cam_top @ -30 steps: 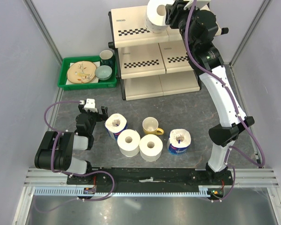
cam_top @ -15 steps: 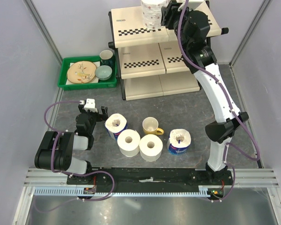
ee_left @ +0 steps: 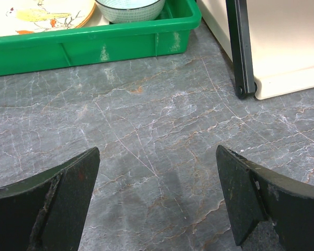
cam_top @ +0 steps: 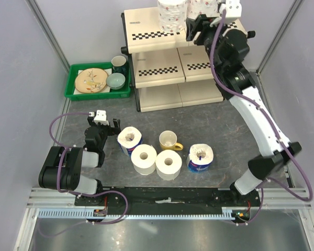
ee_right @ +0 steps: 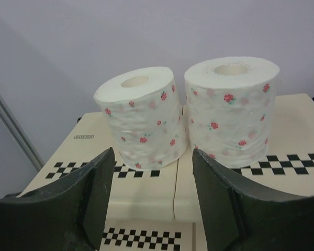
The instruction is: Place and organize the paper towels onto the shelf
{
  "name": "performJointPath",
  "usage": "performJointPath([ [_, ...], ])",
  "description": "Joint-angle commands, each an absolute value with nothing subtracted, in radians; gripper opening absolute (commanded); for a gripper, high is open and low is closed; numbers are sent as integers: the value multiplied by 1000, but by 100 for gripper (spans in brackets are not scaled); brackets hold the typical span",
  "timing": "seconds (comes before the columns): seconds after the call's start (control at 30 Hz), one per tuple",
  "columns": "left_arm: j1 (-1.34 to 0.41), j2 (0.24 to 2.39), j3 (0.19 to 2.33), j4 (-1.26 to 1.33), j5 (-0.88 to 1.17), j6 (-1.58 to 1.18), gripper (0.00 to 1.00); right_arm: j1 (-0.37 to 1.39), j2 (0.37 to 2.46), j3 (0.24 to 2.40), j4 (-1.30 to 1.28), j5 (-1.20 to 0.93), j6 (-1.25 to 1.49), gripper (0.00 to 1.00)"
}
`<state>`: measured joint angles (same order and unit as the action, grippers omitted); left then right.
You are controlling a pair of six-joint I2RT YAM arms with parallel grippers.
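Note:
Two floral paper towels stand upright side by side on the shelf's [cam_top: 146, 23] top tier, one on the left [cam_top: 172, 14] and one on the right [cam_top: 204, 6]. My right gripper [cam_top: 197, 29] is open and empty just in front of them. The right wrist view shows the left roll [ee_right: 141, 117] and the right roll [ee_right: 231, 110] beyond my open gripper [ee_right: 152, 157]. Two plain rolls [cam_top: 144, 158] [cam_top: 168, 164] and two blue-wrapped rolls [cam_top: 130, 140] [cam_top: 200, 158] stand on the table. My left gripper [cam_top: 105, 127] is open and empty, left of the nearer blue-wrapped roll.
A yellow mug [cam_top: 169, 140] stands among the rolls on the table. A green tray [cam_top: 73, 90] with a plate, a bowl and a dark cup sits left of the shelf. In the left wrist view the tray [ee_left: 94, 47] and the shelf's black leg [ee_left: 239, 47] lie ahead.
My right gripper has let go of the floral roll, now upright on the top tier, and has drawn back a little. The left arm has not moved.

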<state>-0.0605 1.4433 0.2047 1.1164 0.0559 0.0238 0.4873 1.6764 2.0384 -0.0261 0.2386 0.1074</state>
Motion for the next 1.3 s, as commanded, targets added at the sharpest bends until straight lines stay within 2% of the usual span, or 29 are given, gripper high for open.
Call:
performJointPath([
  [0.0, -60, 1436, 215, 1154, 67, 46, 99, 489, 1436, 1853, 100, 281, 133, 70],
  [0.07, -60, 1436, 215, 1154, 68, 46, 100, 489, 1347, 1755, 74, 291, 161, 71],
  [0.27, -60, 1436, 215, 1154, 69, 46, 99, 489, 1162, 1516, -218, 244, 282, 76],
  [0.4, -60, 1436, 215, 1154, 67, 46, 100, 492, 1082, 1250, -288, 128, 379, 76],
  [0.5, -60, 1437, 215, 1154, 67, 46, 100, 530, 1060, 1126, -325, 35, 400, 76],
  [0.7, -60, 1437, 215, 1154, 67, 46, 100, 588, 959, 951, -442, 193, 488, 78],
  [0.97, -60, 1434, 215, 1154, 67, 46, 100, 588, 897, 907, -699, 316, 557, 77],
  [1.27, -60, 1436, 215, 1154, 67, 45, 100, 594, 781, 839, -882, 268, 656, 73],
])
